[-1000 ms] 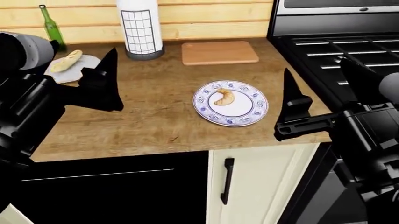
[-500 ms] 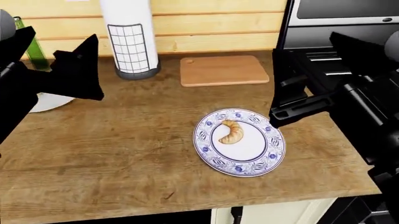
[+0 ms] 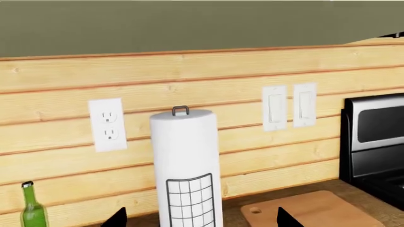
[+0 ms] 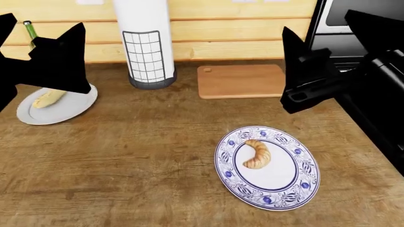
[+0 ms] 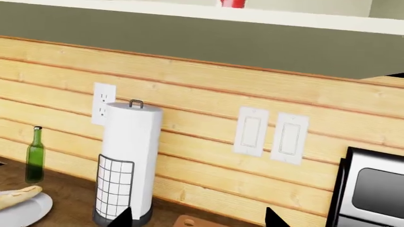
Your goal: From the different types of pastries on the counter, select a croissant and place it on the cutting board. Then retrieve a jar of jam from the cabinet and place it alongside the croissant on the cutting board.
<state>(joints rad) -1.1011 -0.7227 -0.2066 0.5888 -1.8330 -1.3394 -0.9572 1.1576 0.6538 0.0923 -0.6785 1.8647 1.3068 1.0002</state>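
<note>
A golden croissant [image 4: 257, 153] lies on a blue-patterned plate [image 4: 277, 191] on the counter [image 4: 126, 161]. The wooden cutting board [image 4: 243, 81] sits bare by the back wall; it also shows in the wrist views [image 3: 315, 210] [image 5: 189, 222]. A pale loaf [image 4: 49, 98] rests on a white plate [image 4: 66, 111] at the left. My left gripper [image 4: 45, 21] [image 3: 200, 218] and right gripper [image 4: 315, 21] [image 5: 198, 218] hover open and empty above the counter, facing the wall. The bottom of a red jar of jam [image 5: 233, 3] shows on a shelf above.
A paper towel roll [image 4: 146, 42] stands left of the board. A green bottle [image 4: 30, 29] stands in the back left corner. The black stove [image 4: 360, 19] borders the counter on the right. An outlet [image 3: 106, 125] and switches [image 3: 288, 106] are on the plank wall.
The head view has moved closer to the counter and wall. Both grippers have risen and reached toward the wall, still open. The croissant stays on its plate.
</note>
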